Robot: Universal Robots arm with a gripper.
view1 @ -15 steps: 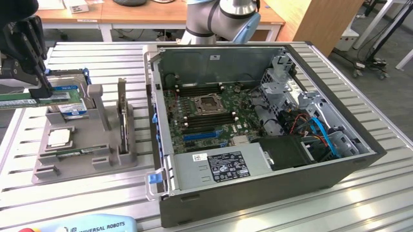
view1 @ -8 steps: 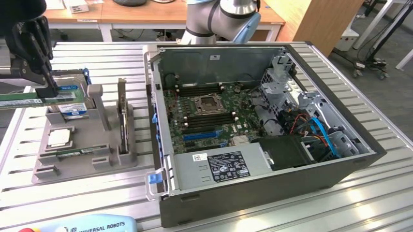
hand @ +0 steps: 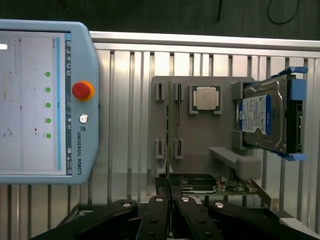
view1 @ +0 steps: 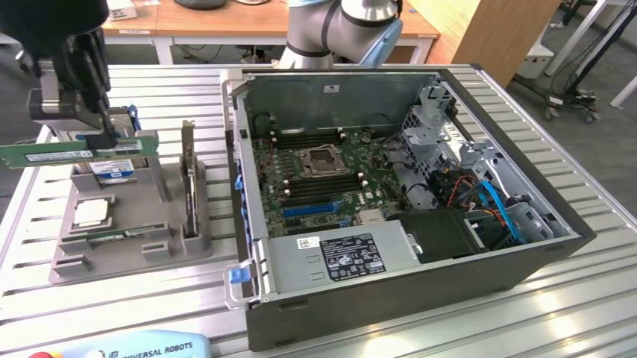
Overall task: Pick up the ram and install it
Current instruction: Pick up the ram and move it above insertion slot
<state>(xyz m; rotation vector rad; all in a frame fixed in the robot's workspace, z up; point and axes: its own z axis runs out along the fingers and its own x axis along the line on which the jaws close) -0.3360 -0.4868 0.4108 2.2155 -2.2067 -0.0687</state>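
1. The control tablet (hand: 45,105) has "UNIVERSAL ROBOTS" printed down its edge, beside a red button (hand: 82,90). The labels on the power supply (view1: 339,257) and the hard drive (hand: 265,117) are too small to read.
2. The ram (view1: 60,154) is a long, thin green stick with a pale label whose lettering cannot be read. The claw (view1: 100,142) is closed narrow on it and holds it level in the air.
3. In the exterior view the ram hangs at about ten o'clock, above the grey tray (view1: 130,253) and well apart from the computer case (view1: 398,313).
4. The tray rests on the slatted bench (view1: 557,313). It holds a square silver processor chip (view1: 89,212), the hard drive in blue brackets and an upright card (view1: 187,175).
5. The case lies open at three o'clock from the tray, with its motherboard (view1: 318,179) bare. The near side wall of the case stands between the ram and the board.
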